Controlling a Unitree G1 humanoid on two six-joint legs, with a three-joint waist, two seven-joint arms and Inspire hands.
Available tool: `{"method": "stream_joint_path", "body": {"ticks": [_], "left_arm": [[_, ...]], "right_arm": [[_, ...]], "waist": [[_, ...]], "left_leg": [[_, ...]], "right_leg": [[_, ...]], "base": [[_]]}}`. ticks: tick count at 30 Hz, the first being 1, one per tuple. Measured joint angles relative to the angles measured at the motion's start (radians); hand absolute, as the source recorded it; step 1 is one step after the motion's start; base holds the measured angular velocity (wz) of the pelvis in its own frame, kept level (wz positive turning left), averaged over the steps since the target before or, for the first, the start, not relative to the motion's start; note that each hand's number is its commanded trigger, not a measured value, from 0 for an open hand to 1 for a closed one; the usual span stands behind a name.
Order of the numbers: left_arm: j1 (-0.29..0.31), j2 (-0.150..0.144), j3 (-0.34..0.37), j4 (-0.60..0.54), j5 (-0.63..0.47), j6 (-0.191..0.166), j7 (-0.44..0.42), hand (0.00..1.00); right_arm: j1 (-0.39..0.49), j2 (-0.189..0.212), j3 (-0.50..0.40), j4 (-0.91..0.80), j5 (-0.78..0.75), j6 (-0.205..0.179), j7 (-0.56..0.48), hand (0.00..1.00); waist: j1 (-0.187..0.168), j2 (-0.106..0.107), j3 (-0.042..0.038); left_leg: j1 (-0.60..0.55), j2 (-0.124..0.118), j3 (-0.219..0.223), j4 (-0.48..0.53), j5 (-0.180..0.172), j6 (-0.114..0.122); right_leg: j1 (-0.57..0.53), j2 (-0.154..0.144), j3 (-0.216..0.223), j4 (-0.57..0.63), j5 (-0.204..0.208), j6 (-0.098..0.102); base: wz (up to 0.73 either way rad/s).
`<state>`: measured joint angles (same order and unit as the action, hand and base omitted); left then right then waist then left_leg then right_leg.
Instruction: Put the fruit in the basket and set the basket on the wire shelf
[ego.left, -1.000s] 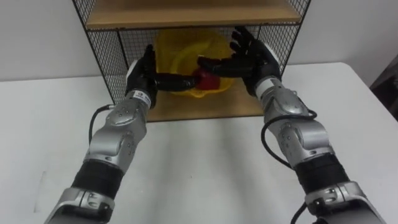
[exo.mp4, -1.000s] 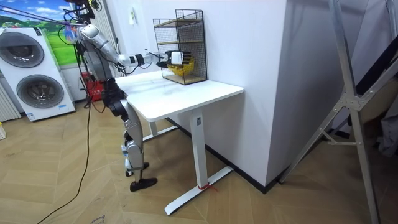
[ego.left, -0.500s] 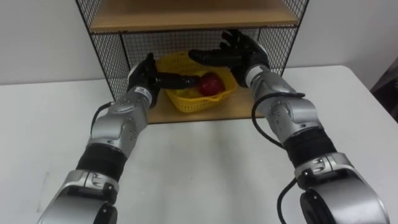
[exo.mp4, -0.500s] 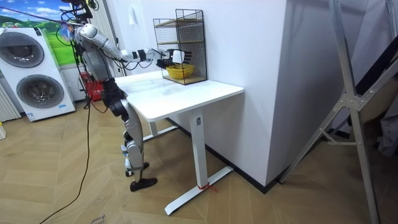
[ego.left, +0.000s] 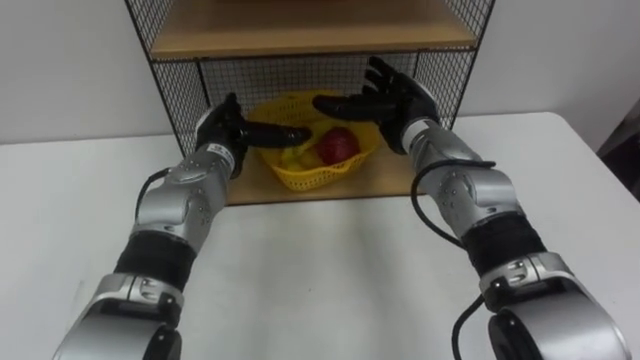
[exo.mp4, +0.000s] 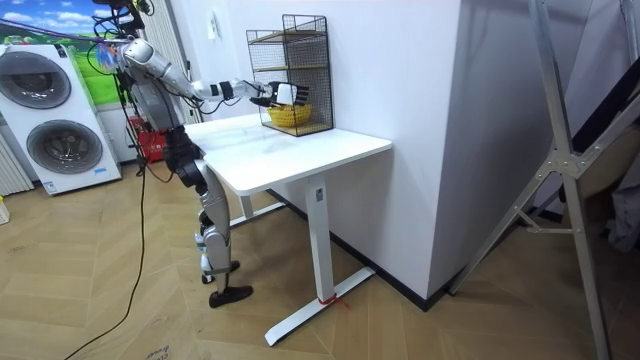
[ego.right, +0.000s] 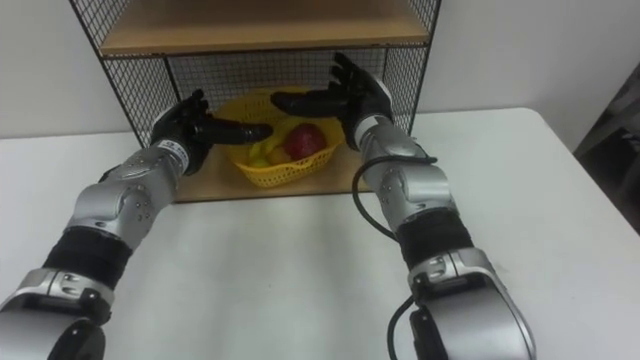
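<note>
On the lower wooden board of a black wire-mesh shelf, upright and level: a round yellow plastic lattice basket, with an upper wooden board just overhead. Inside the basket, a round red fruit toward the right side and, touching it on the left, paler yellow-green fruit, too clumped to tell how many. At the basket's left rim, the robot's left hand, back toward the camera, with its straight dark thumb stretched rightward across the rim above the yellow-green fruit, the other fingers pointing up and away; relaxed rather than clenched, nothing clasped; contact with the rim impossible to judge. Over the basket's right rim, the right hand, raised higher, spread wide with palm turned toward the left hand, thumb pointing inward above the red fruit, clear of basket and fruit, holding nothing. Both forearms reaching forward over a white rectangular table, with the shelf at its far edge against the wall. In the room view: standing upright at the table's end on the room view's left, arms out level toward the shelf; behind, two white front-loading washing machines at the room view's left.
</note>
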<state>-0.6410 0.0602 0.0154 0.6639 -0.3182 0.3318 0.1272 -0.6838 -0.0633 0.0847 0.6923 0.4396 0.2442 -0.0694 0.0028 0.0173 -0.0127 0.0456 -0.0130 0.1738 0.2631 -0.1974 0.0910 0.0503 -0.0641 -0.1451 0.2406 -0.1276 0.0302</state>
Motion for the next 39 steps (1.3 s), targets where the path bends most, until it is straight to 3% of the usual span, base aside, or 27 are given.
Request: {"method": "stream_joint_path", "body": {"ticks": [2,6,8,13,18,20,22,30,36,39], "left_arm": [[0.007,0.000,0.001,-0.062,0.019,0.000,0.001,0.00],[0.050,0.000,0.001,-0.159,0.031,-0.003,0.000,0.00],[0.119,0.001,0.001,-0.224,0.039,-0.005,0.000,0.00],[0.221,0.008,0.001,-0.306,0.079,-0.005,0.001,0.00],[0.226,0.009,0.003,-0.364,0.109,-0.008,0.012,0.00],[0.226,0.010,0.003,-0.390,0.107,-0.016,0.015,0.00],[0.237,0.010,0.002,-0.394,0.104,-0.016,0.015,0.00],[0.344,0.006,-0.018,-0.471,0.096,-0.019,0.020,0.00],[0.412,0.004,-0.057,-0.471,0.092,-0.052,0.015,0.00],[0.477,0.006,-0.071,-0.519,0.084,-0.066,0.014,0.00]], "right_arm": [[0.030,-0.002,0.000,-0.055,-0.021,0.000,0.002,0.00],[0.089,-0.003,0.001,-0.156,-0.049,-0.001,0.022,0.00],[0.135,-0.010,0.001,-0.200,-0.055,-0.002,0.030,0.00],[0.203,-0.048,-0.013,-0.246,-0.071,-0.001,0.029,0.00],[0.246,-0.049,-0.038,-0.315,-0.069,-0.002,0.046,0.00],[0.256,-0.049,-0.039,-0.329,-0.061,-0.003,0.051,0.00],[0.278,-0.049,-0.039,-0.339,-0.055,-0.003,0.053,0.00],[0.356,-0.048,-0.038,-0.402,-0.069,-0.003,0.048,0.00],[0.441,-0.047,-0.028,-0.507,-0.123,-0.008,0.049,0.00],[0.493,-0.044,-0.028,-0.571,-0.134,-0.030,0.046,0.00]], "waist": [[0.001,-0.006,-0.0059],[0.001,-0.007,-0.0059],[0.000,-0.007,-0.0058],[0.000,-0.013,-0.0055],[-0.003,-0.034,-0.0046],[-0.008,-0.042,0.0034],[-0.007,-0.044,0.0040],[-0.010,-0.045,0.0048],[0.001,-0.048,0.0067],[0.000,-0.048,0.0071]], "left_leg": [[0.002,0.000,-0.003,-0.006,0.003,-0.002],[0.017,-0.001,-0.003,-0.023,0.012,-0.004],[0.027,-0.001,-0.004,-0.030,0.015,-0.006],[0.013,-0.001,-0.010,-0.029,0.017,-0.010],[0.019,0.001,-0.011,-0.032,0.019,-0.013],[0.017,0.000,-0.011,-0.034,0.023,-0.014],[0.018,0.000,-0.011,-0.043,0.024,-0.014],[0.014,0.000,-0.007,-0.053,0.027,-0.015],[0.020,0.000,0.002,-0.066,0.033,-0.016],[0.017,0.002,0.004,-0.067,0.032,-0.016]], "right_leg": [[0.001,0.000,-0.005,-0.001,0.000,-0.001],[0.009,0.000,-0.004,-0.002,0.002,-0.003],[0.017,0.000,-0.005,-0.004,0.002,-0.004],[0.000,-0.005,-0.014,-0.002,0.001,-0.008],[0.008,-0.002,-0.021,-0.021,-0.004,-0.013],[0.012,-0.001,-0.021,-0.021,0.001,-0.013],[0.012,0.000,-0.021,-0.021,0.001,-0.013],[0.005,0.004,-0.020,-0.036,0.003,-0.014],[0.001,0.006,-0.010,-0.039,0.006,-0.014],[0.000,0.014,0.005,-0.058,0.010,-0.010]], "base": [[0.00],[0.00],[0.00],[0.03],[0.00],[0.00],[0.00],[-0.01],[-0.05],[-0.03]]}}
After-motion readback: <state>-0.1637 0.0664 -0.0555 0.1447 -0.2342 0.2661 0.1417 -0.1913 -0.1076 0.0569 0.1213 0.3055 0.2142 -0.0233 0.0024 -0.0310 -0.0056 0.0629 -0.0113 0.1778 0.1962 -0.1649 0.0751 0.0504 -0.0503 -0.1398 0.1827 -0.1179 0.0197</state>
